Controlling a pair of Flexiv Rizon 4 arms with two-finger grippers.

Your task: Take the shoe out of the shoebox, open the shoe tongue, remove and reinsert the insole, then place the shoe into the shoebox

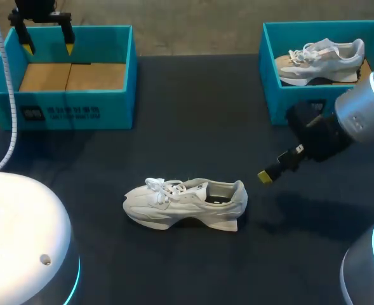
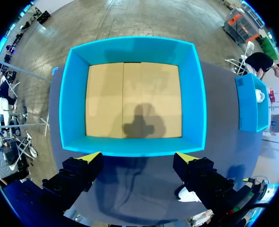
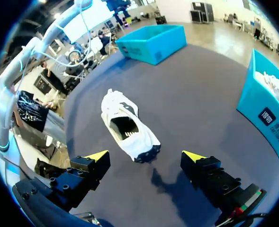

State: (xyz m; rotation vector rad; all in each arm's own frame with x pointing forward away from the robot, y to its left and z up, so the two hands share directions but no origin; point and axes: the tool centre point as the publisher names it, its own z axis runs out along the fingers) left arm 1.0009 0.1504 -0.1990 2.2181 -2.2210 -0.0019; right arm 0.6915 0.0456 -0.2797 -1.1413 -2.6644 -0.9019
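A white shoe [image 1: 187,202] lies on its sole mid-table, toe towards the left, laces tied; from the right wrist its heel points at my gripper [image 3: 127,127]. The empty blue shoebox [image 1: 79,114] with a cardboard floor stands at the back left. My left gripper [image 1: 47,39] hangs open above its far side, and the left wrist view looks straight down into the box [image 2: 73,104], between the fingers of my left gripper [image 2: 139,158]. My right gripper [image 1: 269,175] hovers open just right of the shoe's heel, which sits just ahead of my right gripper [image 3: 146,156]; nothing is held.
A second blue box [image 1: 282,108] at the back right holds another pale shoe [image 1: 320,60]; it stands beside my right arm [image 3: 267,113]. Dark tabletop [image 1: 193,127] lies between the boxes and the shoe.
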